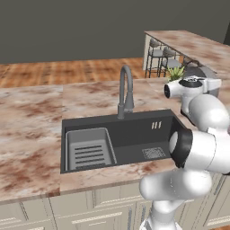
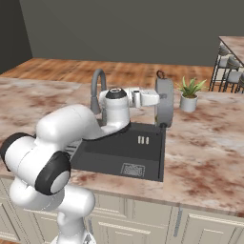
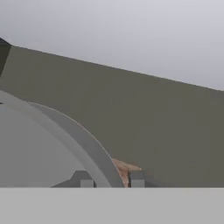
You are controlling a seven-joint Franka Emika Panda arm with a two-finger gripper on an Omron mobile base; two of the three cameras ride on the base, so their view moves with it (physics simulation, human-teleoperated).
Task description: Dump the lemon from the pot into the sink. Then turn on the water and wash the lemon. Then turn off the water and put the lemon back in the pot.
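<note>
Even soft light, faint shadows (rendered), slightly blurry hand view

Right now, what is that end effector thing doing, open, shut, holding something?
End effector: closed on the rim of the pot, which it holds tipped on edge above the sink.

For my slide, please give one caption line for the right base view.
Fingers hold the pot tipped on edge above the sink's right end, beside the faucet.
</note>
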